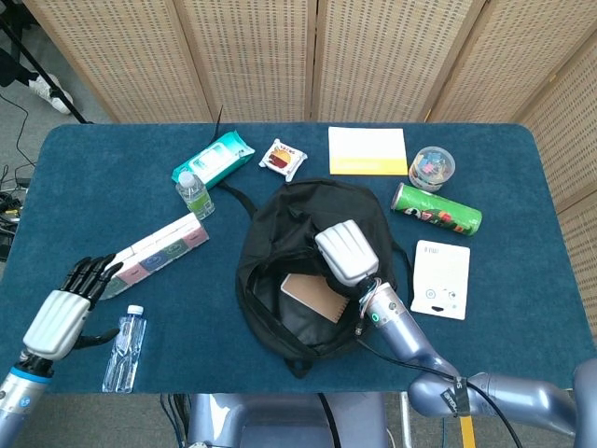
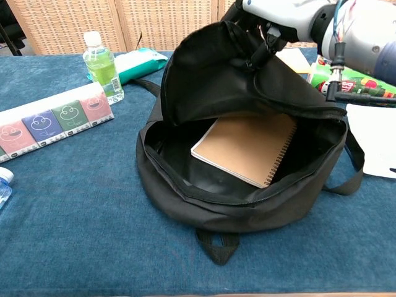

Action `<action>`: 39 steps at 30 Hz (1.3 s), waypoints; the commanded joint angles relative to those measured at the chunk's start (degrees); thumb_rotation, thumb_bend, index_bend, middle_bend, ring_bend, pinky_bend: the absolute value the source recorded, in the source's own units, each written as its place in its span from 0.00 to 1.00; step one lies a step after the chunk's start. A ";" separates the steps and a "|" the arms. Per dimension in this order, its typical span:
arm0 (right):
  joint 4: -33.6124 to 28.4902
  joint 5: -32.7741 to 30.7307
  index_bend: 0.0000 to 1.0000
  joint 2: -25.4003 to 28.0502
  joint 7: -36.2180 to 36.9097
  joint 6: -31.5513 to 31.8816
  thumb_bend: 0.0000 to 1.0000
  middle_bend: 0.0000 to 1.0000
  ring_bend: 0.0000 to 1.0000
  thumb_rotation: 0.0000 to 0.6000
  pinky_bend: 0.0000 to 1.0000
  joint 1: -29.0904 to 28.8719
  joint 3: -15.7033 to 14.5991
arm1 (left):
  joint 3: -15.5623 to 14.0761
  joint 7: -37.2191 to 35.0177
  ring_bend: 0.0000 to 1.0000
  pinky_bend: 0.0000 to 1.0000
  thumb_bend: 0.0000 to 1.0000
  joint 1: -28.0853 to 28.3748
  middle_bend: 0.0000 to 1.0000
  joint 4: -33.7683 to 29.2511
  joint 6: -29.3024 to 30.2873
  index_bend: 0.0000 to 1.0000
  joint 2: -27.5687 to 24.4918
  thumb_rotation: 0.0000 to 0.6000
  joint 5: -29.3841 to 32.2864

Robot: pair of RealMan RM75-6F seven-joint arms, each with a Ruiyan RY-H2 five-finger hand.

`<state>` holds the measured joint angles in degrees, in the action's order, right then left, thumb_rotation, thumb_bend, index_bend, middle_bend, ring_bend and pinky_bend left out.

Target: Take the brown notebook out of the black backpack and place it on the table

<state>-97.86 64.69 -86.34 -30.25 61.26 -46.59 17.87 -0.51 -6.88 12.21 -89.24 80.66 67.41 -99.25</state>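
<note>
The opening step appears to be in hand: the upper flap of the black backpack (image 2: pixel 247 204) is gripped and held raised by the right hand (image 1: pixel 347 252), its fingers closed on the fabric at the top of the opening, so that the main compartment is laid bare. Inside that compartment the brown notebook (image 2: pixel 244 147) is seen lying flat on the dark lining, spiral edge toward the robot's right, not yet touched by either hand. The left hand (image 1: pixel 67 312) is held with fingers spread and nothing in it, over the worktop (image 1: pixel 522 355) near the water bottle (image 1: pixel 123 347) and just beside the row of small cartons (image 1: pixel 149 254), well apart from the backpack. The next move is judged to call for the left hand to be brought across into the opening, the notebook to be pinched by its near edge and drawn clear of the zip rim while the flap is kept lifted. Nothing else can be made out inside the backpack.
</note>
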 commanded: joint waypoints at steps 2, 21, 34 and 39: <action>0.58 -2.31 0.69 0.42 -1.10 -0.36 0.65 0.70 0.73 1.00 0.70 -1.56 1.90 | -0.29 -1.21 0.00 0.00 0.13 3.28 0.00 -0.13 -1.14 0.00 1.75 1.00 -4.10; -0.47 -11.87 0.69 -0.33 -5.88 -0.46 0.65 0.70 0.73 1.00 0.70 -5.99 2.68 | 2.56 -4.94 0.00 0.02 0.15 19.31 0.00 -4.61 -16.09 0.10 11.31 1.00 -6.08; 0.06 -15.05 0.69 0.26 -4.52 -1.42 0.65 0.70 0.73 1.00 0.70 -7.58 2.54 | 6.23 -3.32 0.00 0.04 0.18 26.33 0.00 2.40 -22.32 0.16 21.98 1.00 0.32; -0.04 -16.27 0.69 0.91 -3.45 -2.22 0.65 0.70 0.73 1.00 0.70 -7.98 2.42 | 6.58 -2.82 0.00 0.04 0.18 28.84 0.00 6.26 -24.60 0.18 26.82 1.00 2.19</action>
<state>-97.85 48.54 -85.54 -33.83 59.15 -54.50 20.33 5.81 -10.02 40.00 -84.27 57.11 92.69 -97.96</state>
